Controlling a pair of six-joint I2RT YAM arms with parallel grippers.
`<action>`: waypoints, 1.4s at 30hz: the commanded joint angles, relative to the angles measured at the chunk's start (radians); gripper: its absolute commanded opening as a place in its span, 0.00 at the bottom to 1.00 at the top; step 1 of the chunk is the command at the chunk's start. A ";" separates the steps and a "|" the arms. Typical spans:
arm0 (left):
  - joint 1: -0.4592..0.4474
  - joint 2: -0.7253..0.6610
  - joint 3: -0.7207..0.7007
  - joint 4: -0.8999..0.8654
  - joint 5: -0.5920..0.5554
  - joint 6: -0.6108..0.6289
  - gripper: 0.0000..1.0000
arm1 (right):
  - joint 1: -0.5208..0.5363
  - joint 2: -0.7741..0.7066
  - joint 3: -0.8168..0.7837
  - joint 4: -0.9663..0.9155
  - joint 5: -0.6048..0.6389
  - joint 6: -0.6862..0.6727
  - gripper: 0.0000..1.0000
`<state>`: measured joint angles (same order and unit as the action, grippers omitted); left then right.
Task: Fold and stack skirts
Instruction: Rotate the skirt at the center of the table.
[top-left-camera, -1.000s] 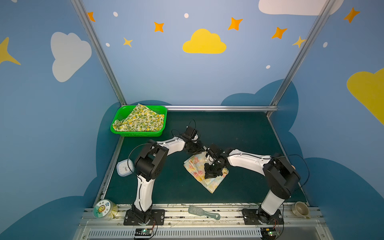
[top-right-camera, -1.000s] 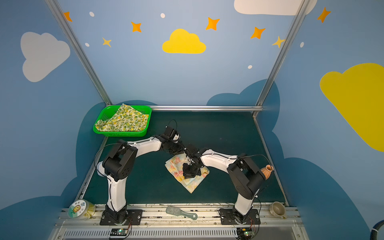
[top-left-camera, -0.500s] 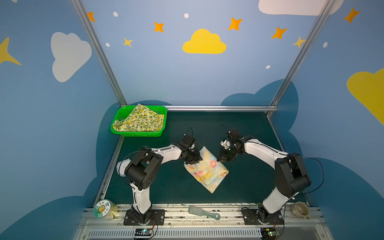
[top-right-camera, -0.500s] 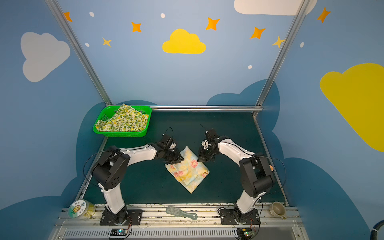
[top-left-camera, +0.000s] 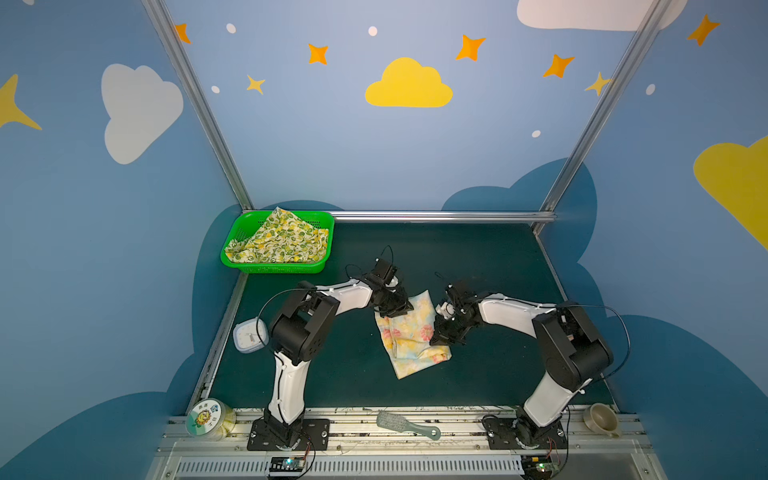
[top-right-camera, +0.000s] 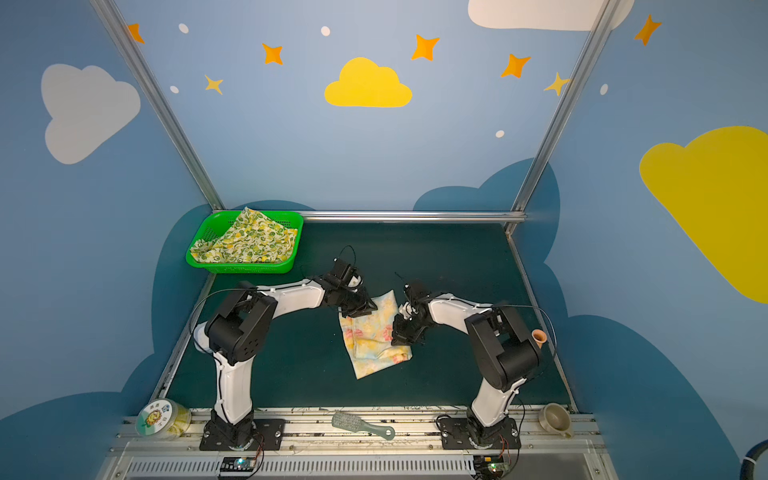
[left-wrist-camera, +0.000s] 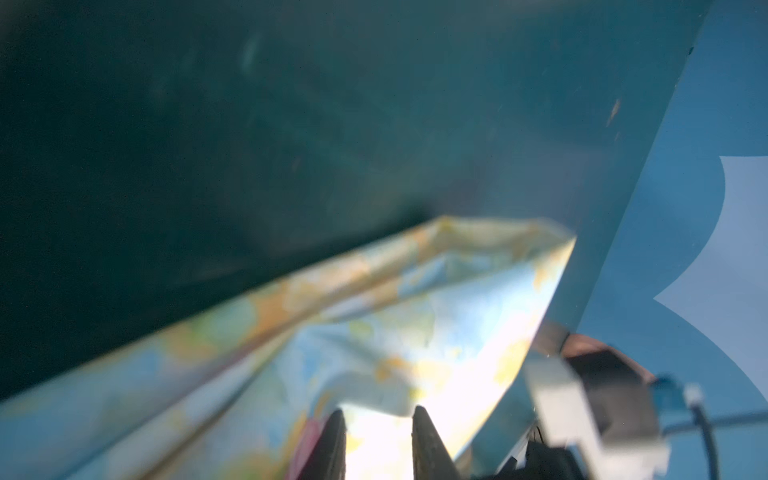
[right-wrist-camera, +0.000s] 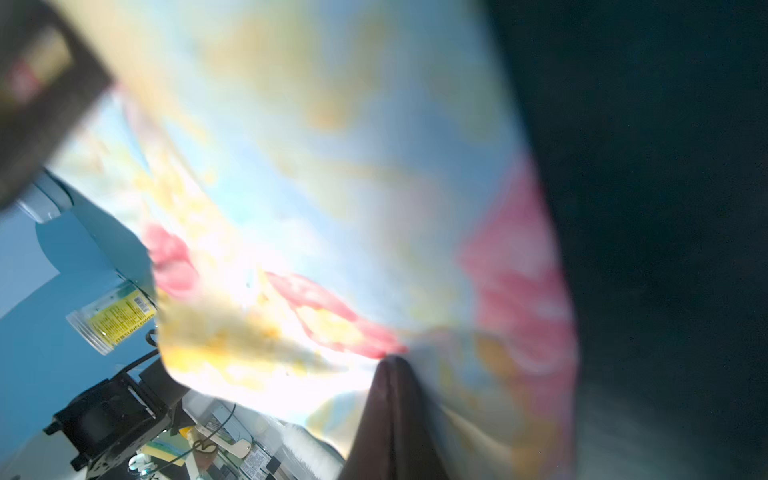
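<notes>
Clutter first, reading a top view as a clock face with the back wall at twelve: a lidded snack jar (top-left-camera: 210, 419) stands on the front rail at about eight o'clock, and a small pale alarm clock (top-left-camera: 247, 337) lies at the tabletop's (top-left-camera: 478, 257) nine o'clock edge, just beside the left arm (top-left-camera: 286, 386). In the ten o'clock corner sits the green mesh basket (top-left-camera: 274, 269), and the lemon skirt (top-left-camera: 278, 241) lies loosely heaped inside it, one point of cloth rising over the back rim. The left claw (top-left-camera: 401, 307) sits at the eleven o'clock edge of the floral skirt (top-left-camera: 411, 332); in the left wrist view its fingers (left-wrist-camera: 428, 440) stand a little apart with bright cloth in the gap, but whether they pinch it I cannot tell. The floral skirt lies folded near the tabletop's centre, a tilted oblong running from twelve toward six, well apart from the basket. At its three o'clock edge the right claw (top-left-camera: 441, 338) has its fingers pressed together, tips (right-wrist-camera: 386, 395) touching the cloth; the right wrist view, blurred, shows creases running to the tips, and whether any cloth is caught between them cannot be told. On the front rail a hairbrush (top-left-camera: 405, 424) lies at six o'clock and a beige cup (top-left-camera: 601, 417) stands at four.
</notes>
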<state>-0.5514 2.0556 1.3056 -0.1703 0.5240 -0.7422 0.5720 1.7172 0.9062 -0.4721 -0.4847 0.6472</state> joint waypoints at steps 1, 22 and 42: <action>0.012 0.067 0.066 -0.073 -0.055 0.076 0.29 | 0.091 -0.004 -0.054 0.007 0.068 0.116 0.00; -0.002 -0.450 -0.429 -0.063 -0.035 -0.090 0.40 | -0.102 0.084 0.413 -0.186 -0.009 -0.165 0.23; -0.001 -0.291 -0.364 -0.147 -0.128 -0.016 0.39 | -0.116 0.185 0.187 -0.014 -0.005 -0.082 0.13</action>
<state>-0.5777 1.7218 0.9272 -0.2779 0.4652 -0.8047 0.4408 1.9263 1.1698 -0.4862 -0.5179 0.5270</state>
